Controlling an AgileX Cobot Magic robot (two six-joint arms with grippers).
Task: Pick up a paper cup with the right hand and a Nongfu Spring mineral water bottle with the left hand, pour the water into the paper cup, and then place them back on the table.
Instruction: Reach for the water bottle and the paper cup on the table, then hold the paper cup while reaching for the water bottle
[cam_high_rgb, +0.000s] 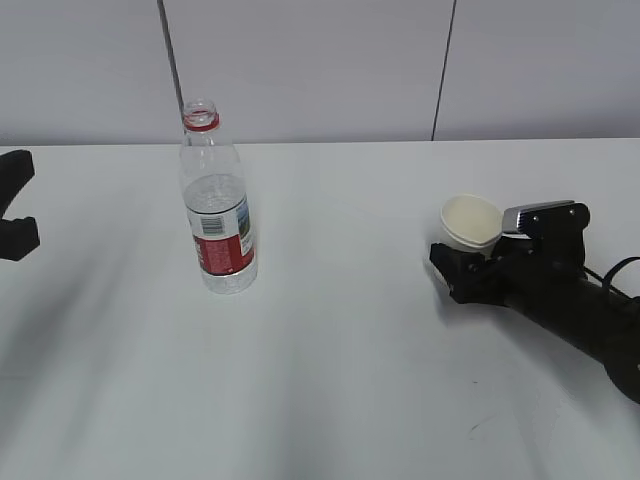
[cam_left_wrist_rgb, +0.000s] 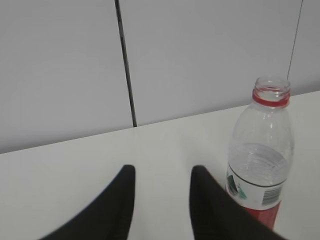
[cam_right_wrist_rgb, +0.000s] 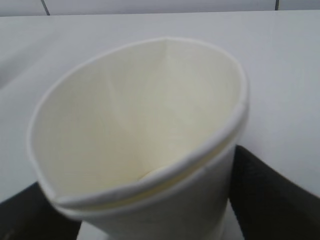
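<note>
The Nongfu Spring mineral water bottle (cam_high_rgb: 219, 215) stands upright and uncapped on the table (cam_high_rgb: 340, 350), left of centre, with water (cam_high_rgb: 214, 199) in its lower half. The left gripper (cam_high_rgb: 22, 205) sits at the far left edge, well apart from it. In the left wrist view the left gripper (cam_left_wrist_rgb: 162, 172) is open and empty, and the bottle (cam_left_wrist_rgb: 260, 165) stands just right of its right finger. The paper cup (cam_high_rgb: 472, 222) is at the right, between the fingers of the right gripper (cam_high_rgb: 468, 255). Seen from the right wrist, the cup (cam_right_wrist_rgb: 140, 125) fills the frame between the wide jaws, and the gripper is open.
A grey panelled wall (cam_high_rgb: 320, 60) runs behind the table's far edge. A small dark scuff mark (cam_high_rgb: 481, 425) lies on the tabletop in front of the right arm (cam_high_rgb: 570, 305). White tabletop stretches between the bottle and the cup.
</note>
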